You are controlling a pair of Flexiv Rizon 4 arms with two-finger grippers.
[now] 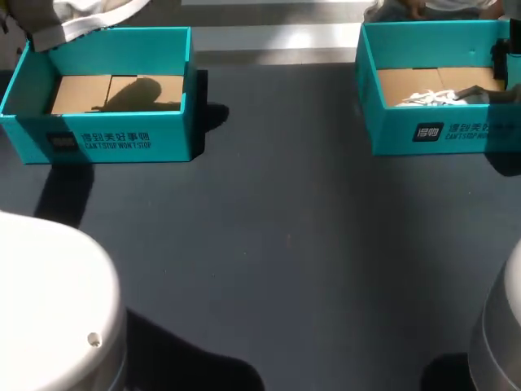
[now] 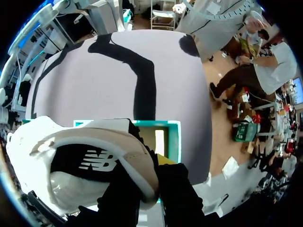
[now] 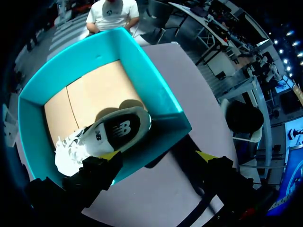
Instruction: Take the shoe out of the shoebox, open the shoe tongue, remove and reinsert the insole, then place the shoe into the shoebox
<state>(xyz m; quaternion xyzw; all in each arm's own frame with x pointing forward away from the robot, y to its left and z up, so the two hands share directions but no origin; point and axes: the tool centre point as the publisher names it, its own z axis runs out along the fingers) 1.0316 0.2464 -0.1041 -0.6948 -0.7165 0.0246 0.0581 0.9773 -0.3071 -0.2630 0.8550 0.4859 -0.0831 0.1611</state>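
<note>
Landmark = left-hand teal cardboard shoebox (image 1: pixel 106 142), called left box from here on.

- Left arm's rounded white housing (image 1: pixel 49 301): nearer the robot than left box, at the dark grey table top's (image 1: pixel 285 244) near edge.
- Left box: open, with only a bare brown cardboard floor and a shadow inside. In the left wrist view its teal rim (image 2: pixel 174 142) sits directly below the gripper.
- White shoe with a black side panel and a beige collar edge (image 1: pixel 89 18): off the table, above left box's far-left corner. In the wrist view the shoe (image 2: pixel 85 165) covers most of left box.
- Left gripper (image 2: pixel 147 172): clamped on that shoe's collar edge, one black finger on each side of it. One yellow tip (image 2: pixel 165 160) shows on the side toward left box's open floor.
- Second teal cardboard shoebox (image 1: pixel 391 122): well to the right of left box, in the same row across the table, also open.
- Second shoe, grey-white with white laces and a black patch (image 1: pixel 435 98): far right of left box, lying on the second box's cardboard floor. From the right wrist it (image 3: pixel 113 132) lies close to the near wall (image 3: pixel 151 90).
- Right gripper (image 3: pixel 158 156): spread wide and holding nothing. One yellow fingertip (image 3: pixel 110 156) is over the near wall, just beside the second shoe; can't tell if it touches. The other tip is outside that box, over the table.
</note>
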